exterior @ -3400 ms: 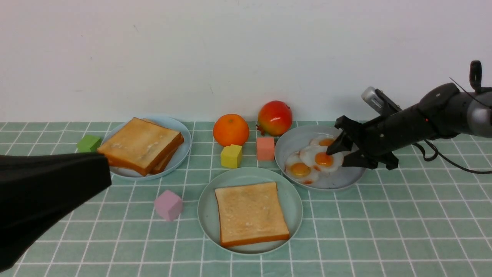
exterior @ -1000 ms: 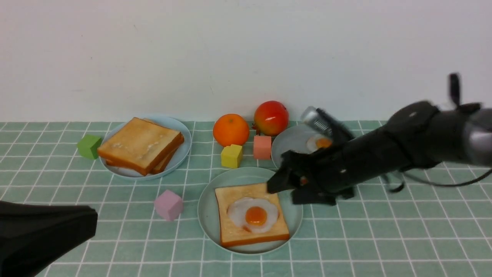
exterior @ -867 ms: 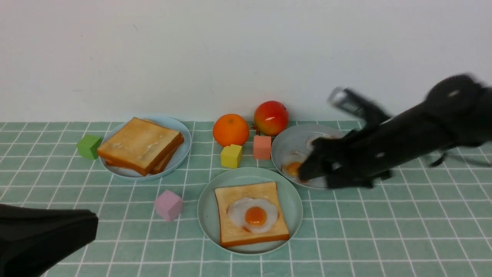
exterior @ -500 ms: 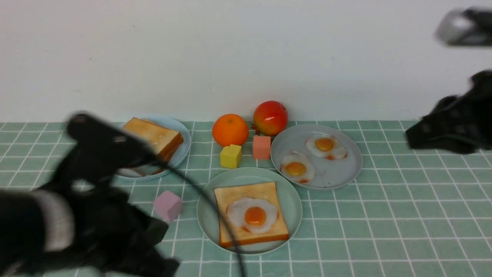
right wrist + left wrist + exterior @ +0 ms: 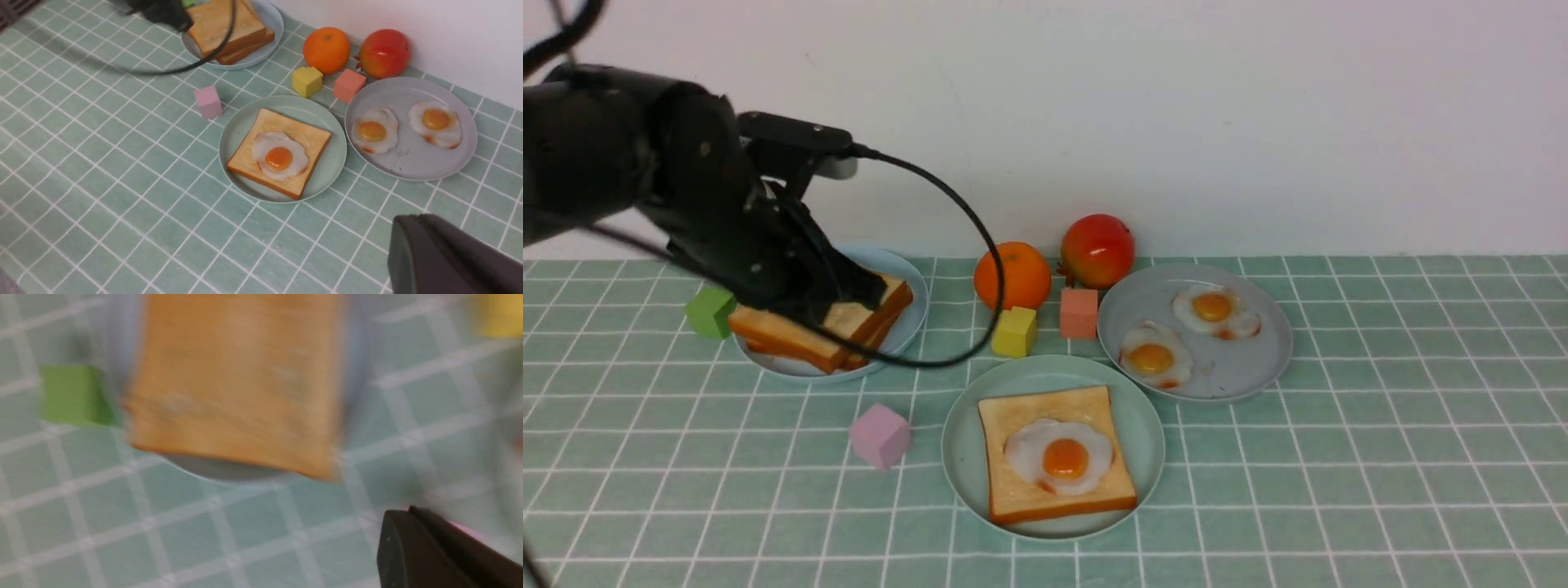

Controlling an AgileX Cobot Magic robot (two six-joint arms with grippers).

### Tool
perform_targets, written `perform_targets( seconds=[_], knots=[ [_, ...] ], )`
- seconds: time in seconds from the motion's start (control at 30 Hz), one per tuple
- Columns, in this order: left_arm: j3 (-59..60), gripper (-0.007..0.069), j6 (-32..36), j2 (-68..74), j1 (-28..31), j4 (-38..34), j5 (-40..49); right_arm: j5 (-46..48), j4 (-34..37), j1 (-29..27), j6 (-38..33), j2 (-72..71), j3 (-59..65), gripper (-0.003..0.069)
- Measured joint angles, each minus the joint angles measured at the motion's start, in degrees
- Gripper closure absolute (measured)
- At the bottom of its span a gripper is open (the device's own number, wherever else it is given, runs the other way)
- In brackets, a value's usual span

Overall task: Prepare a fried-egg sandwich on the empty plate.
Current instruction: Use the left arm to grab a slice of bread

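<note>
Front view: sandwich half built; the covering toast is not yet fetched.
On the mint-green plate point(image 5: 964, 482), near the middle of the bench point(image 5: 1339, 490), one toast slice point(image 5: 1013, 412) lies flat with the fried egg point(image 5: 1059, 455) on it. The left tool point(image 5: 843, 294), jaws shut and holding nothing, hangs over the toast stack point(image 5: 214, 24) on the pale blue plate point(image 5: 911, 327); next, by judgement, it must open, straddle the uppermost piece's edge and clamp. The right tool point(image 5: 441, 257), shut and empty, hangs well apart from every plate.

Bulky matte-black left arm point(image 5: 678, 204), rounded housings, thin looping black cable point(image 5: 999, 286), flat grey-tipped wrist bracket point(image 5: 805, 137)
</note>
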Motion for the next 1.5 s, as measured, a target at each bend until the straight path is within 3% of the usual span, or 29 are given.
perform_targets(
  seconds=[0.23, 0.27, 0.4, 0.5, 0.7, 0.83, 1.23, 1.5],
  knots=[
    [-5.02, 0.0469, 0.05, 6.99, 0.44, 4.16, 0.35, 1.35, 0.00, 0.00, 0.00, -0.09, 0.05, 0.0658],
    [-5.02, 0.0395, 0.05, 7.59, 0.07, 4.26, -0.75, 1.21, -0.06, 0.00, 0.14, -0.09, 0.05, 0.0658],
    [-5.15, 0.0258, 0.05, 9.26, -1.36, 7.37, -5.61, 0.64, -0.17, 0.00, 0.18, -0.09, 0.05, 0.0655],
    [-5.27, 0.0219, 0.05, 11.06, -2.09, 9.59, -8.20, 0.58, -0.24, 0.00, 0.18, -0.09, 0.05, 0.0655],
    [-5.27, 0.0209, -0.96, 14.94, -2.36, 15.21, -10.93, 0.63, -0.24, 0.00, 0.18, -0.09, 0.05, 0.0650],
    [-5.27, 0.0209, -5.32, 16.67, -2.36, 18.81, -11.65, 0.89, -0.73, 0.00, 0.18, -0.09, 0.05, 0.0648],
    [-5.65, 0.0209, -8.83, 18.09, -2.46, 20.28, -11.48, 1.73, -1.07, 0.00, 0.18, -0.09, 0.05, 0.0640],
    [-6.02, 0.0337, -8.71, 18.15, -2.53, 20.55, -9.98, 2.13, -1.07, 0.00, 0.18, -0.09, 0.05, 0.0637]
  ],
)
